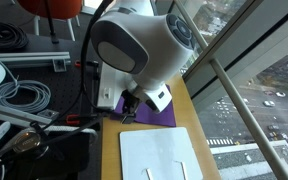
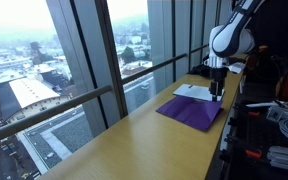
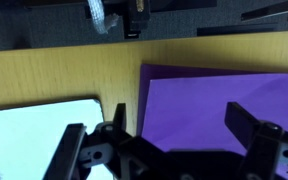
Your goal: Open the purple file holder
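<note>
Purple file holder [image 3: 214, 100] beneath wide-open hand [image 3: 169, 140]

Gripper [image 2: 217, 97] above the purple file holder [image 2: 189, 111] (flat on the table [image 2: 114, 140])

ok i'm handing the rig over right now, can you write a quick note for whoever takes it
Pincer: open, holding nothing. It hangs low over the purple file holder, and in the wrist view its fingers stand either side of the holder's edge nearest the white sheet. Contact cannot be told.
Things: the holder lies on the wooden table with its cover slightly raised, beside the white sheet, apart from it.
Done: the pincer is positioned over the holder, cover not folded open.
Left: catch the cover's edge, likely the one between the fingers, and fold it open.
</note>
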Motion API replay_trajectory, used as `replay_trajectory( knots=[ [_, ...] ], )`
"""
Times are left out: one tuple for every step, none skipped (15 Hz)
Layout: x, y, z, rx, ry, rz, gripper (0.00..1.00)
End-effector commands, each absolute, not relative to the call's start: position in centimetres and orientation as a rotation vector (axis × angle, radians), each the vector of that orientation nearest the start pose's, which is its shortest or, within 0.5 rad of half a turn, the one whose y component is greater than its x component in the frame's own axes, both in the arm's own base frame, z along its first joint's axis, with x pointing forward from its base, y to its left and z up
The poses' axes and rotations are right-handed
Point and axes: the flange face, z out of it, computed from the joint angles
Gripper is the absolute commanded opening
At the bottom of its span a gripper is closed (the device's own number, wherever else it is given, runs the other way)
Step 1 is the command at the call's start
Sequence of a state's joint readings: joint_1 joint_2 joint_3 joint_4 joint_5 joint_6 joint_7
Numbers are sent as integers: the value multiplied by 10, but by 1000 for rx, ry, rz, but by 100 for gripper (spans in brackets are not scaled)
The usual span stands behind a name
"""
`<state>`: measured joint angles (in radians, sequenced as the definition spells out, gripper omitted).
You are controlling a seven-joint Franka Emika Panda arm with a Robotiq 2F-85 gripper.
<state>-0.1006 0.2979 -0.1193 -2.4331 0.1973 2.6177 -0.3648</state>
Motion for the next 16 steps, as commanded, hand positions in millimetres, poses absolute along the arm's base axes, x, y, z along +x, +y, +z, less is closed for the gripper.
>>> replay_trajectory(
  knots=[
    [474,-112,162,-3053,43,126,100],
    [476,-110,160,-3040,41,134,100],
    [477,-109,158,-3024,39,149,100],
    [478,-107,156,-3004,43,166,100],
    [479,-107,154,-2988,48,178,100],
    [480,-106,153,-2974,55,190,100],
    [481,-106,150,-2963,67,200,100],
    [481,-107,149,-2953,75,206,100],
    [483,-107,149,-2946,80,215,100],
    [484,-107,149,-2939,86,220,100],
    [486,-107,150,-2934,92,218,100],
    [487,-107,151,-2929,92,219,100],
    [489,-106,153,-2925,92,221,75],
    [491,-106,154,-2922,93,220,74],
    [492,-106,156,-2920,92,218,68],
    [494,-106,156,-2918,94,215,58]
  ],
)
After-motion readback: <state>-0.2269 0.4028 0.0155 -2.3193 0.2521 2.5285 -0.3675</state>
